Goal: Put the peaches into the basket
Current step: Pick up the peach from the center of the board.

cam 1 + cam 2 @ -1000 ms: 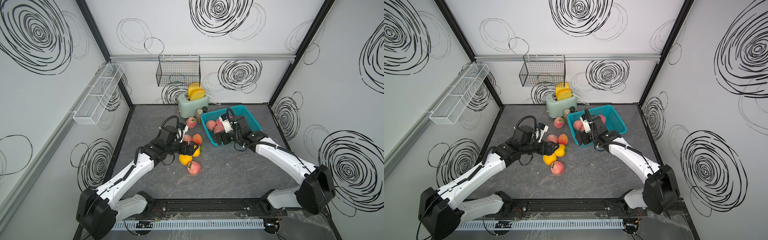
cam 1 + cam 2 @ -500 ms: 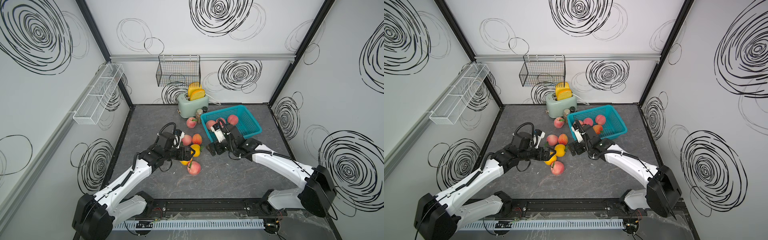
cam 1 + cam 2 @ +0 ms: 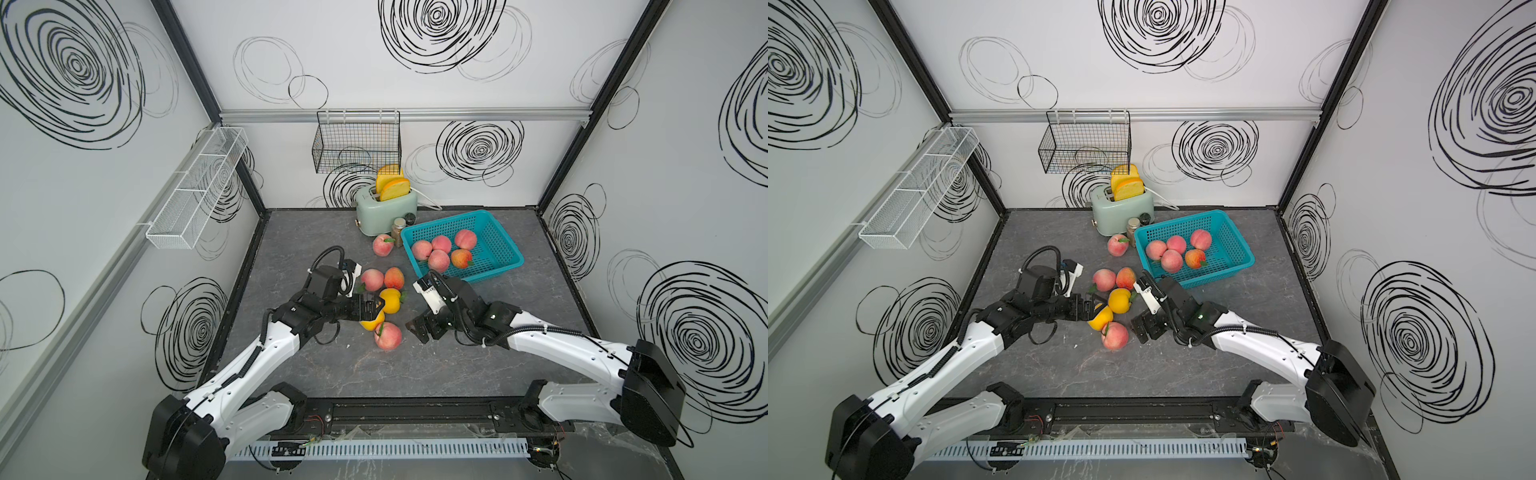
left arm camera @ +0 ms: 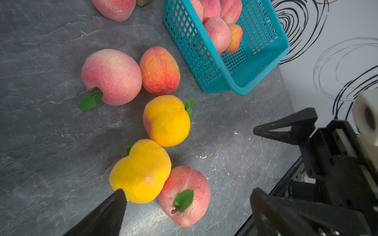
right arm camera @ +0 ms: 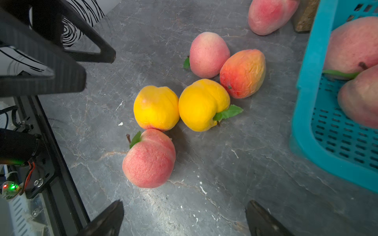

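Observation:
The teal basket at the back right holds several peaches. Six more lie on the table. A pink one sits by the basket's left end. A pink and an orange-red one sit together, with two yellow ones just in front. Nearest lies a pink peach. My left gripper hangs open over the nearer yellow and the pink peach, holding nothing. My right gripper is open just right of that pink peach, empty.
A mint toaster with bread slices and two small jars stand at the back beside the basket. A black wire basket hangs on the back wall and a white mesh rack on the left wall. The black rail borders the front.
My right gripper has left the basket and come forward and down beside the nearest pink peach. My left gripper has shifted slightly toward the front, staying open.

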